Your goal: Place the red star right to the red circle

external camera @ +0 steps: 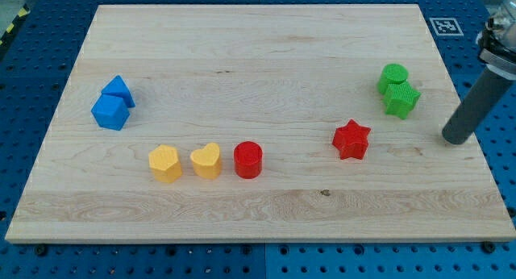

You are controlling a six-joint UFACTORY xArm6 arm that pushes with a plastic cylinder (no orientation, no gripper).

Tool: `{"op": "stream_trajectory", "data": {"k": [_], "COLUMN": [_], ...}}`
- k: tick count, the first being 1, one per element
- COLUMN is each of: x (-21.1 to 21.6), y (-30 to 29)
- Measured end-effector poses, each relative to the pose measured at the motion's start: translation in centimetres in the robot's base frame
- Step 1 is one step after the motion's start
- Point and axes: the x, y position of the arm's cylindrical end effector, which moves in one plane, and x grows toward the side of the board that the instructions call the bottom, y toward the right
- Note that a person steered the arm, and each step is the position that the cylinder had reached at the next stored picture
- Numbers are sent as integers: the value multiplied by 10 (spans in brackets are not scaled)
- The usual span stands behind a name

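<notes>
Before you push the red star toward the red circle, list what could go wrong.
1. My tip sits at the view's right, past the red star, with the green blocks just above the path; a wide approach might clip them.
2. An off-centre push on the star's points may spin it off line.
3. Pushing too far toward the view's left may knock the red circle into the yellow heart beside it.

We are looking at a robotics lab bench — a pale wooden worktop point(258, 61) lies on a blue perforated mounting plate point(32, 93), with a printed fiducial marker point(444, 26) and yellow-black hazard tape point(11, 27) nearby.
</notes>
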Motion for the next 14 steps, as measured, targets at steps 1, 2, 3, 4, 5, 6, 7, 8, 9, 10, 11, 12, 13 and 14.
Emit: {"op": "stream_trajectory", "data": {"k": [1, 2, 3, 4, 5, 6, 7, 8, 9, 10, 11, 12, 13, 14], "x": [0, -6, -8, -8, -8, -8, -8, -9, -8, -8, -8, -8, -8, -8], "y": [-46, -52, -27, -12, -5, -3, -3, -27, -59, -63, -63, -76, -93, -110]}}
